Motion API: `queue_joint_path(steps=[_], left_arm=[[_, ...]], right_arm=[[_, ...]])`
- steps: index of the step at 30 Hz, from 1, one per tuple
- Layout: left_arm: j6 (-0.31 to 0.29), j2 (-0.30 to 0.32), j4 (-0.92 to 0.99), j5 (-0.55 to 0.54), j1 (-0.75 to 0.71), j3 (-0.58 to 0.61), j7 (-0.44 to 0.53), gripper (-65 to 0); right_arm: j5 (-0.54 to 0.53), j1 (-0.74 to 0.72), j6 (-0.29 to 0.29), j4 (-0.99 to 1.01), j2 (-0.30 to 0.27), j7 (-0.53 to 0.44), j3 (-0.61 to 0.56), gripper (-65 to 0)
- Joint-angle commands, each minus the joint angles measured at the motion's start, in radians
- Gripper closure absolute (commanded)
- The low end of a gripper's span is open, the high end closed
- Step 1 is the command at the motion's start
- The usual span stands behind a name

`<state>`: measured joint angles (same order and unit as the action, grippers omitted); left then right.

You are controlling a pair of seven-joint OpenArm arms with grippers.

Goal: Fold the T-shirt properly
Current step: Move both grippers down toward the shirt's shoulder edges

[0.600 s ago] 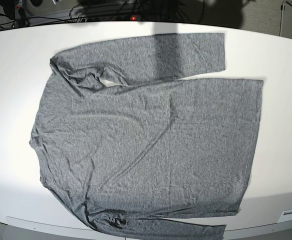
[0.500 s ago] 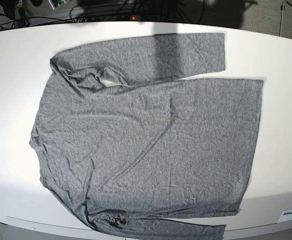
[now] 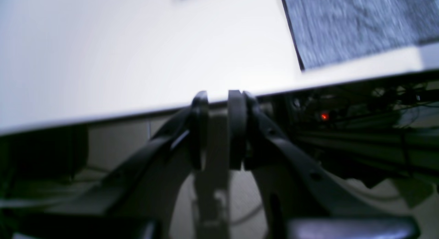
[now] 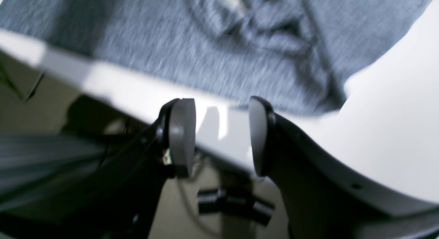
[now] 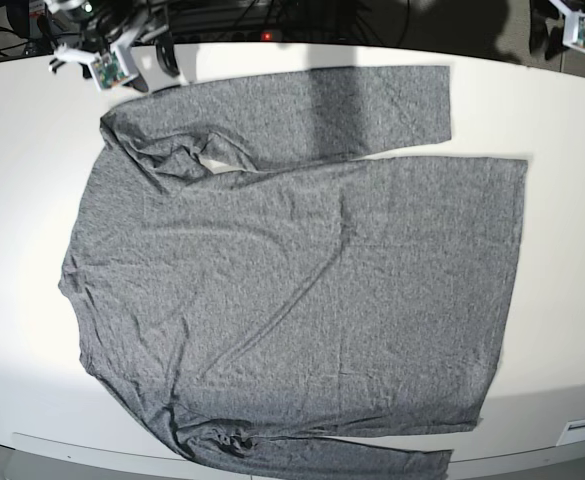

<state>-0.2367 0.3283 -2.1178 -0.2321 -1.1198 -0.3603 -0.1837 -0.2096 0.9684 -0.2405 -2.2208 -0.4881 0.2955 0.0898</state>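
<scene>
The heather-grey T-shirt (image 5: 302,280) lies spread flat on the white table (image 5: 22,200), collar to the left, one long sleeve along the far edge and the other at the near edge. My right gripper (image 4: 219,105) hangs open and empty over the table's far edge, just short of the crumpled shoulder and collar of the T-shirt (image 4: 240,43); in the base view it is at the top left (image 5: 157,60). My left gripper (image 3: 218,95) hovers at the far table edge with its jaws a narrow gap apart and nothing between them. A corner of the T-shirt (image 3: 356,23) lies ahead to its right.
Dark cables and a red indicator light (image 5: 267,36) sit behind the table's far edge, also in the left wrist view (image 3: 324,116). The left arm's wrist (image 5: 579,28) shows at the top right corner. A white bracket (image 5: 582,432) sticks out at the near right edge.
Both arms have come into the base view at the far corners, the right arm at top left reaching toward the shoulder. The T-shirt has not moved.
</scene>
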Motion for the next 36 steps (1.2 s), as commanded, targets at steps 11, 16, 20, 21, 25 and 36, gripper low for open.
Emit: queue_joint_path(steps=[11,16,20,21,25,36], left_arm=[[-0.034,0.023,-0.016,-0.109,0.397,-0.005,0.073,-10.6],[-0.181,0.010,-0.016,0.064,0.522,-0.005,0.060,-10.6],[-0.247,0.081,-0.016,0.102,0.537,-0.005,0.015,-12.7],[-0.281,0.101,-0.016,0.103,0.537,-0.005,0.012,-14.7],[-0.346,0.192,-0.011,0.166,0.532,0.013,0.013,-25.0],[-0.283,0.334,0.207,0.554,0.541,0.309,0.118,-30.1]], right_arm=[[0.002,-0.419,0.001,-0.019,0.014,-0.059,-0.001,-26.0],[0.174,-0.521,-0.033,-0.019,0.011,0.060,-0.001,-26.0],[0.226,-0.547,-0.220,-0.021,-0.041,0.150,-0.001,-26.0],[0.243,-0.547,-0.254,-0.021,-0.054,0.150,-0.001,-26.0],[0.379,-0.544,-0.383,-0.021,-0.101,0.151,-0.001,-26.0],[0.360,-0.500,-0.414,-0.020,-0.146,0.157,-0.001,-26.0]])
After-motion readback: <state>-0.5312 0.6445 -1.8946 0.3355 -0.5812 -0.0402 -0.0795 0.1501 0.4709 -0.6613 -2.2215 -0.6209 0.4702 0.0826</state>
